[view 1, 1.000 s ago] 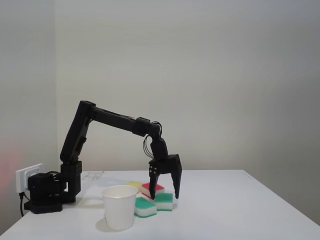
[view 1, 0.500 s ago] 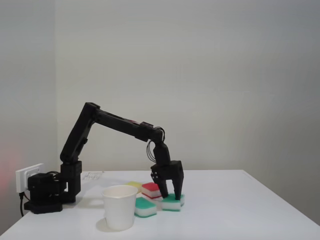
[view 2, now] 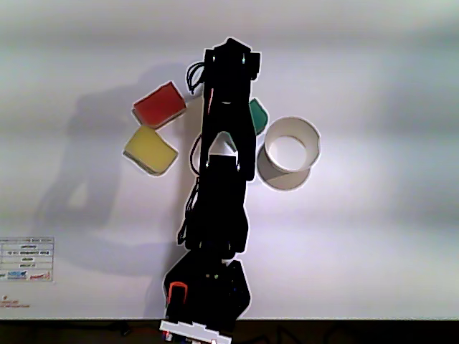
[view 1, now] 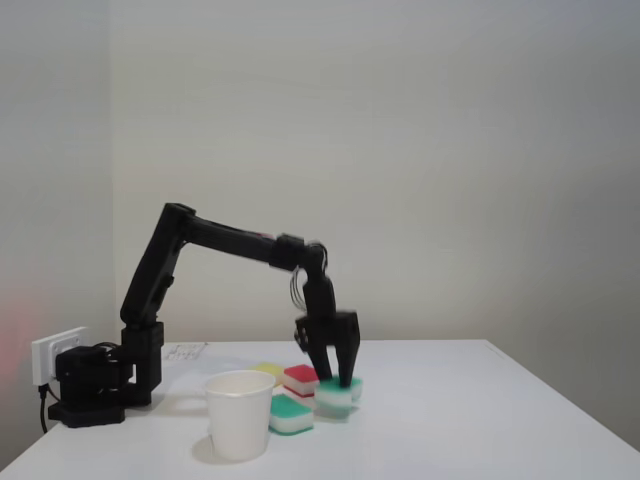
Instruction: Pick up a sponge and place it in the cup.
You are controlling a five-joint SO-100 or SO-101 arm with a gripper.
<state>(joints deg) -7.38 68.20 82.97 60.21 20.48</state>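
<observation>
Your pincer just closed on the sponge and lifted slightly; cup sits off its left in the fixed view.

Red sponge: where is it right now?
In the fixed view the red sponge sits on the table just left of the gripper, behind the cup; from above it lies beside the yellow sponge.

The sponge, teal-green over a white base, appears raised slightly off the table, with black fingers closed on its sides in the fixed view. A near-identical sponge lies flat, just right of the cup. The cup is plain white paper, upright, its open mouth showing in the other view.
</observation>
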